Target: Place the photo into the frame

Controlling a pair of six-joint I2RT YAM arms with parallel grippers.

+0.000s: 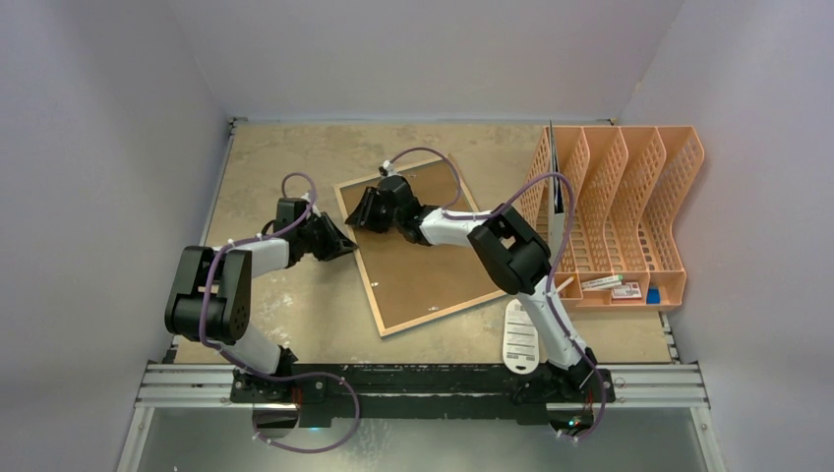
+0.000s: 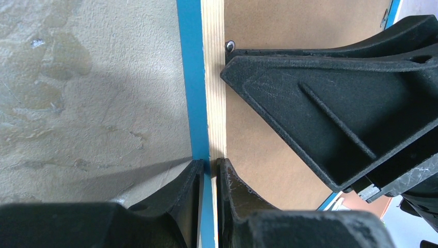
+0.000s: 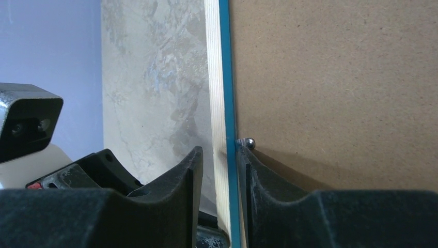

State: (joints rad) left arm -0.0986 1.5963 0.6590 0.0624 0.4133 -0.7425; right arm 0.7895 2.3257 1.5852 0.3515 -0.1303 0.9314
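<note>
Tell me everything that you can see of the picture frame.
The frame is a large rectangle lying back up, askew on the table. Its thin border looks like light wood on the back, bright blue on the side; a brown board fills it. The left fingers pinch its border; the right fingers straddle it, one side apart.

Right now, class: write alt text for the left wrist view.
The left end effector pinches the frame's blue-and-wood edge. Brown board lies right of that edge, with the right end effector over it; table lies left.
</note>
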